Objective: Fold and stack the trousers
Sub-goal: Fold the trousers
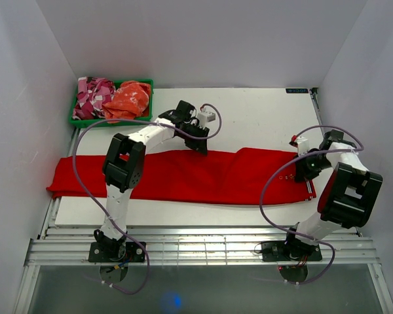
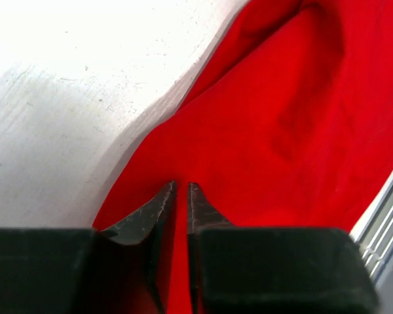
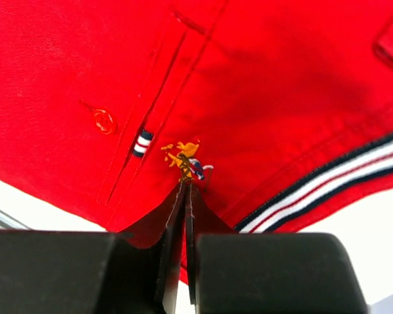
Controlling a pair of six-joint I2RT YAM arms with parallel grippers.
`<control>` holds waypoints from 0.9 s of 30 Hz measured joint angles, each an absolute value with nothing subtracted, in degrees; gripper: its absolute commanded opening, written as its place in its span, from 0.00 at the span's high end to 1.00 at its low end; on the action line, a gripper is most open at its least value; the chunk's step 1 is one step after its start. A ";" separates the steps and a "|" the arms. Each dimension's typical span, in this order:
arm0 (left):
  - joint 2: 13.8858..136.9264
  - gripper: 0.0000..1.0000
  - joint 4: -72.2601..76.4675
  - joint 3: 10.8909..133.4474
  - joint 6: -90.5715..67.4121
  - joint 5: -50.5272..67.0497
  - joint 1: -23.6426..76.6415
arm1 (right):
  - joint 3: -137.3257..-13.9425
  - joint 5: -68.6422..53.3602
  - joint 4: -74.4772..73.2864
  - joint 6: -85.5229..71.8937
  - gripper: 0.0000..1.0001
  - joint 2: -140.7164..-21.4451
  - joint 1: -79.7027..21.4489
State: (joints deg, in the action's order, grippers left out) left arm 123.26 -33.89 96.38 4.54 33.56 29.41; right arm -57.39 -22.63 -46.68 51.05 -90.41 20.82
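Observation:
The bright red trousers (image 1: pixel 196 176) lie stretched across the white table (image 1: pixel 262 118), legs to the left and waist to the right. My left gripper (image 1: pixel 202 147) is down on their far edge near the middle. In the left wrist view its jaws (image 2: pixel 181 186) are almost together with red cloth (image 2: pixel 281 118) in the narrow gap. My right gripper (image 1: pixel 296 174) is at the waist end. Its jaws (image 3: pixel 185 185) are shut and empty just over the trousers (image 3: pixel 249 78), just below a small embroidered emblem (image 3: pixel 183 157), beside a striped waistband trim (image 3: pixel 327 190).
A green basket (image 1: pixel 75 121) stands at the back left with a pink-and-white garment (image 1: pixel 92 95) and an orange garment (image 1: pixel 128 99) in it. Metal rails (image 1: pixel 203 245) run along the near edge by the arm bases. White walls close in on both sides.

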 measured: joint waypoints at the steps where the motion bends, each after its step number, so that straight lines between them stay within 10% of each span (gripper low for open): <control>1: 123.39 0.92 -33.80 96.36 4.95 34.06 29.36 | -57.32 -22.00 -46.61 51.35 0.85 -90.35 20.36; 4: 123.15 1.00 -32.60 94.89 6.87 35.07 29.34 | -59.55 -20.45 -48.18 51.51 0.39 -90.41 19.81; 7: 120.79 1.00 -30.98 89.71 10.48 35.18 29.36 | -66.98 -20.08 -51.13 52.90 0.13 -90.32 20.21; 11: 114.78 1.00 -29.87 81.69 16.01 34.83 29.67 | -80.12 -23.09 -52.34 54.48 0.12 -90.24 18.70; 16: 106.67 0.43 -27.79 76.93 19.94 34.44 30.52 | -93.45 -28.01 -54.13 53.04 0.17 -94.72 6.50; 23: 102.96 0.02 -24.40 78.70 14.55 33.30 29.67 | -103.77 -35.62 -55.70 47.51 0.14 -113.27 -8.62; 27: 102.96 0.02 -25.69 81.95 10.57 33.01 27.29 | -107.57 -36.18 -58.74 48.82 0.14 -122.43 -11.51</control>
State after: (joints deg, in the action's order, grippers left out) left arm 102.96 -25.69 81.95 10.57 33.01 27.29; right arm -107.57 -36.18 -58.74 48.82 -122.43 -11.51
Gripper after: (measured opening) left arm 0.976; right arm 0.867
